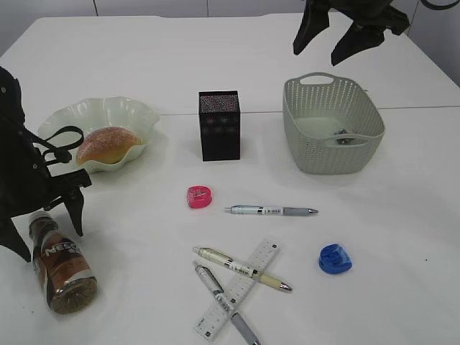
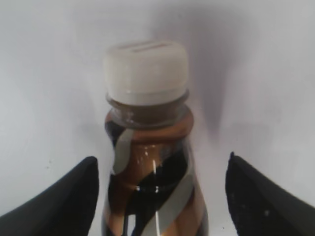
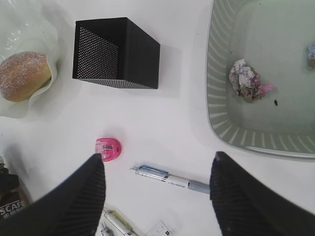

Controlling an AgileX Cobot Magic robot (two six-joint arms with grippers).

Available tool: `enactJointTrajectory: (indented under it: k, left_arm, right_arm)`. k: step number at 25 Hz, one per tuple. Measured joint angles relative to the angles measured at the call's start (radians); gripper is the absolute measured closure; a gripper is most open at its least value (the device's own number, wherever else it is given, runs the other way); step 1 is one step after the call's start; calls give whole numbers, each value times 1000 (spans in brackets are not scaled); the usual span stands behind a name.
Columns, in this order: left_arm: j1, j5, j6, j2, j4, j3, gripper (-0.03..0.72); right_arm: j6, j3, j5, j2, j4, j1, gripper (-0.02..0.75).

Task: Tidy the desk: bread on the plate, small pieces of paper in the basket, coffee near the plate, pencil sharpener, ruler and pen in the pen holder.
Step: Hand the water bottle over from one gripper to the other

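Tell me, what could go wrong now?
The coffee lies on its side between the open fingers of the left end effector, not gripped; a nudge might roll it. The pens and ruler lie crossed, so picking one up could drag the others.

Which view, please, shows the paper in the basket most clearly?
The right wrist view: it looks down into the basket, showing one crumpled paper whole and another cut off at the edge. The exterior view shows only a scrap; the left wrist view shows none.
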Motion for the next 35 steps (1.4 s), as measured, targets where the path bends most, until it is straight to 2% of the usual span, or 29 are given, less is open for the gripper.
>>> enactJointTrajectory:
  k: [8,11,13,18,21,35]
  left_arm:
    - [0,-2,0,29,-14,0,104]
    - [0,0,0,35,-17,0,127]
    - [0,0,0,35,-17,0,170]
    - [0,4,0,35,0,0,374]
    - [0,7,12,35,21,-2,410]
    - [0,57,423,23,81,-6,416]
  right_arm:
    - [0,0,0,0,0,0,248]
    - [0,0,0,0,0,0,248]
    - [0,0,0,0,0,0,248]
    - [-1,0,0,0,0,0,248]
    - [-1,0,0,0,0,0,248]
    - [-1,0,0,0,-30,0,248]
